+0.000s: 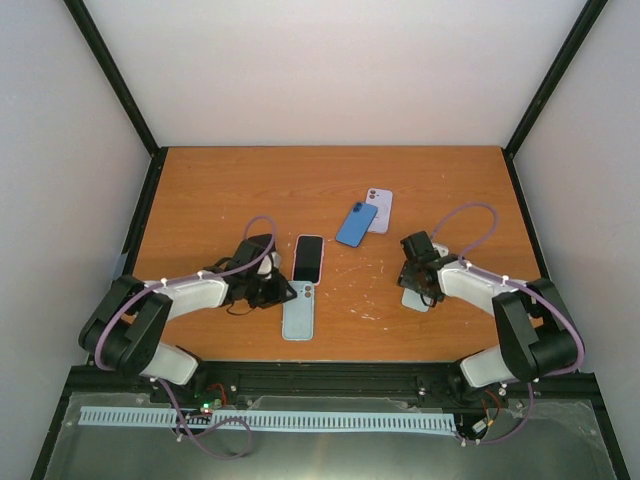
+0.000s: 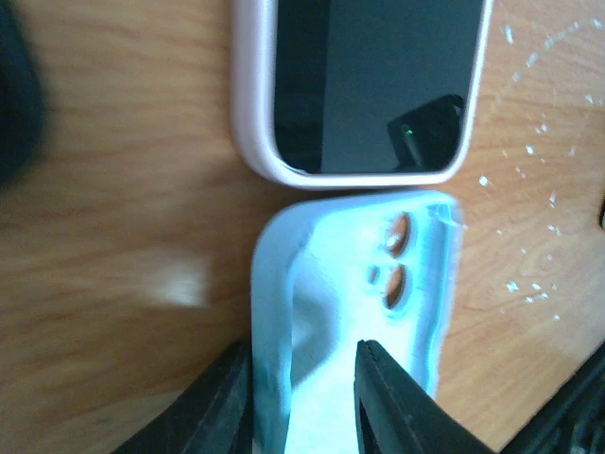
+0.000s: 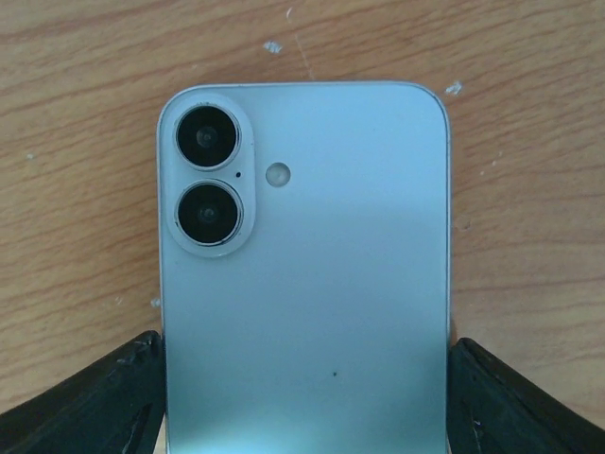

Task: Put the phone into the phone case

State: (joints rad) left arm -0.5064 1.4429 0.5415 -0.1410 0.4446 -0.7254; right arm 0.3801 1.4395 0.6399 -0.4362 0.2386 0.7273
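From above, the left pincer (image 1: 276, 292) sits at the pale blue phone case (image 1: 298, 320) on the counter (image 1: 220, 190); the right pincer (image 1: 420, 286) is over the phone (image 1: 414, 300). Left wrist: jaws narrow, straddling the case's side wall; hold it steady. Right wrist: jaws flank the phone's long edges, and I cannot tell whether they grip; close squarely.

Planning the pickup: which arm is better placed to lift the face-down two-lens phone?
Right. The right gripper straddles that phone across its width; the left gripper straddles the wall of the light blue case.
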